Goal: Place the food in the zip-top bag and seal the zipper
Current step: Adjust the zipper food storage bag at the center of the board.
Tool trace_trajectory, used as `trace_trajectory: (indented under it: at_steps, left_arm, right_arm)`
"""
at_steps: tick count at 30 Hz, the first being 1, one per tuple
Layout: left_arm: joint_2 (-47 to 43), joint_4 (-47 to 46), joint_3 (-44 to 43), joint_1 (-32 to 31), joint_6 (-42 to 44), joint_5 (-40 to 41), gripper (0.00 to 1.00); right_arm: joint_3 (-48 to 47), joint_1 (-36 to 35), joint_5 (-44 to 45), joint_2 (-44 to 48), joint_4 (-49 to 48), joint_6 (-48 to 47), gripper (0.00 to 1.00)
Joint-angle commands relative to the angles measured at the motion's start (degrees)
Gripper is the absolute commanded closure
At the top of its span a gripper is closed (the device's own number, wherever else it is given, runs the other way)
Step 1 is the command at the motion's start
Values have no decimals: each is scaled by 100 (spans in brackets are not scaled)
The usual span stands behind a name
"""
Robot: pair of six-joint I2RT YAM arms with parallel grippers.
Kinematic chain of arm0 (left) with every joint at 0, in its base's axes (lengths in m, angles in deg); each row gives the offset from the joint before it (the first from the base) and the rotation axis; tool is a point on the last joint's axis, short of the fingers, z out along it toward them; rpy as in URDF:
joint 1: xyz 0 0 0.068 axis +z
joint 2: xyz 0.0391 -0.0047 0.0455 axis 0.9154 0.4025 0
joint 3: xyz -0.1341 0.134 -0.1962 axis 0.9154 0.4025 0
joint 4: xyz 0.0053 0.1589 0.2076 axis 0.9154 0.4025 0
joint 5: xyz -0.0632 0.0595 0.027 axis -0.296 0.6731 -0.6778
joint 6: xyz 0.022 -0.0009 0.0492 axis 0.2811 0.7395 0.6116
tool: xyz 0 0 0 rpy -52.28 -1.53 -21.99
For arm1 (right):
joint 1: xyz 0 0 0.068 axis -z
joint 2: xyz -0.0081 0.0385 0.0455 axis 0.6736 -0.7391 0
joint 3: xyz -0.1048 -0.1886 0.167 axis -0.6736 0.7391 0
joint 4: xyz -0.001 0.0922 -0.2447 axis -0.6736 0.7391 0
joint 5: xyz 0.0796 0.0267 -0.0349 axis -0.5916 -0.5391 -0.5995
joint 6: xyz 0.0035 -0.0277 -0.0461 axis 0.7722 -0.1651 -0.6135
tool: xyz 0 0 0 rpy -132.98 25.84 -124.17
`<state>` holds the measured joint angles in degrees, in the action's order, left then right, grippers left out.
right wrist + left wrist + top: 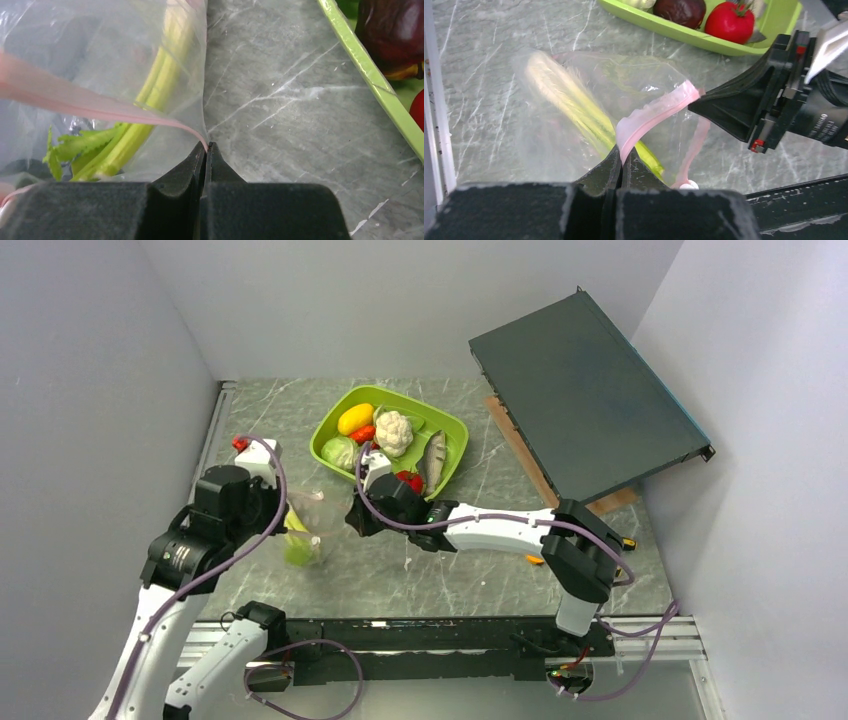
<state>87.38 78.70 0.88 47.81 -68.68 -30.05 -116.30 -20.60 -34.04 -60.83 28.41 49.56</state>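
Overhead, both arms reach over the grey marbled table (400, 575), with the left gripper (288, 524) and the right gripper (353, 520) each pinched shut on the zip-top bag (310, 522). The bag is held between them, just in front of the lime-green tray (455, 426). A leafy stalk (298, 548) sits inside the bag. In the tray lie a yellow piece (355, 418), a white cauliflower (393, 432), a green cabbage (339, 452) and a red piece (410, 480). The right forearm stretches across the table just beside the tray's near rim. A dark flat panel (585, 400) leans against the right wall above a wooden board (520, 452), and a small orange bit (535, 560) lies near the right arm's elbow.

From the left wrist, the left jaws are clamped together on the pink zipper strip (649, 112). The strip runs up to the black tip of the right gripper, which also holds it. A second pink band sags apart from it underneath. The stalk shows yellow-green through the crinkled film. Behind, a dark purple piece (681, 11) and the red piece rest against the tray's wall.

From the right wrist, the right jaws are closed on the corner of the strip at the bag's edge. The stalk's frilled green leaves press against the plastic. Bare table separates the bag from the tray rim at right.
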Motion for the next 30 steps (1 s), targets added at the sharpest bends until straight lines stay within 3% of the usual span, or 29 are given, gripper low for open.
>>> trace_trajectory:
  at_steps: [1,6,12,22,30]
  left_arm:
    - [213,-265,108,20,278,277,100]
    - [446,-877,510,18,547,151,100]
    - [563,-1463,1003,18,752,-86,100]
    - [-157,-2080,1765,18,772,-186,100]
    - [-359,-2151,1858,18,775,-179,100]
  right_arm:
    - [-57,70,-102,21,-1,-11,100]
    - [130,94,98,349,292,-81,100]
    - [285,95,-288,574,506,191,99]
    - [85,111,-41,579,995,-61,71]
    - [-107,246,108,1030,1471,-374,61]
